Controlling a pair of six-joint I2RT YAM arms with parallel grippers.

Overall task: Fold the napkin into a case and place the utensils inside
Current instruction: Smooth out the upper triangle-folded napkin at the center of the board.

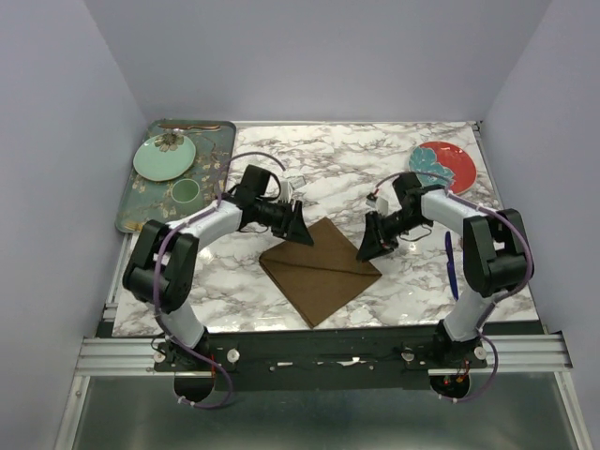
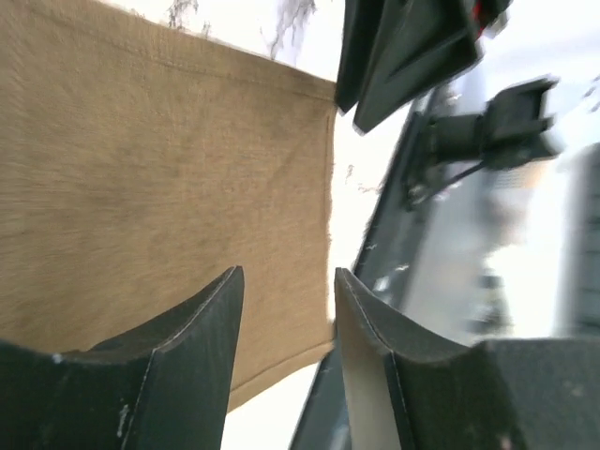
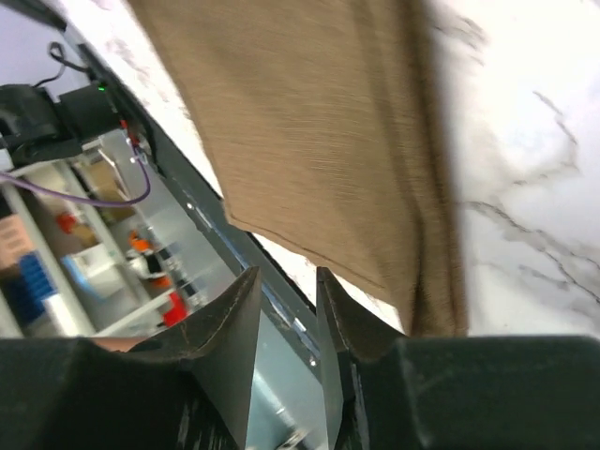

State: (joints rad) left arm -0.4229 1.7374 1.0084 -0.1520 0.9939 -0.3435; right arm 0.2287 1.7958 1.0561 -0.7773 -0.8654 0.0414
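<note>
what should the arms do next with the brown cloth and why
Probably lower both and pinch. The left tool and right tool sit open by the far edges of the folded brown cloth napkin, neither gripping it, and it lies square, needing another fold.

Right gripper [image 3: 287, 274] at the bottom, dark fingers [image 3: 220, 328] slightly apart, holding nothing. Just ahead and off to its right, brown napkin [image 3: 309, 122] spread flat on white marble tabletop [image 3: 534, 150], nearest hem close past the fingertips, layered edge along the right side. Off to the left, metal table rail [image 3: 202, 225] and purple cable [image 3: 112, 195].
</note>
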